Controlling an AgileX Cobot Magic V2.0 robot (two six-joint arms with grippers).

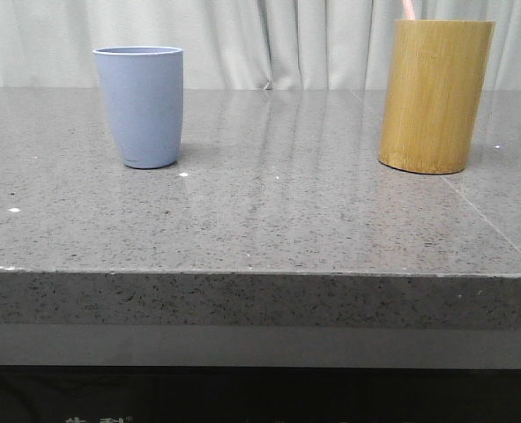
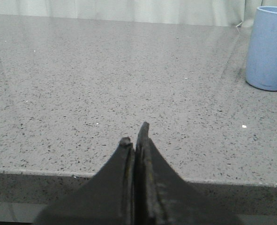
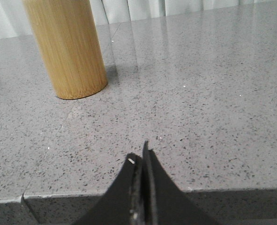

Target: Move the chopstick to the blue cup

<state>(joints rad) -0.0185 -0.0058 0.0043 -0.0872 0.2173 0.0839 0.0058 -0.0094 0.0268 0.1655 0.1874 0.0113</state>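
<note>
The blue cup [image 1: 140, 106] stands upright at the left of the grey stone table; the left wrist view shows it too [image 2: 269, 47], far off to one side of my left gripper [image 2: 135, 133]. A thin pale pink chopstick tip [image 1: 408, 9] pokes out of the yellow-brown bamboo cylinder [image 1: 435, 95] at the right. My left gripper is shut with nothing in it, near the table's front edge. My right gripper [image 3: 140, 152] is also shut and empty by the front edge, well short of the bamboo cylinder [image 3: 70, 47]. Neither arm appears in the front view.
The grey speckled table [image 1: 260, 220] has a thick front edge and a seam [image 1: 489, 225] running back at the right. A pale curtain [image 1: 286, 40] hangs behind it.
</note>
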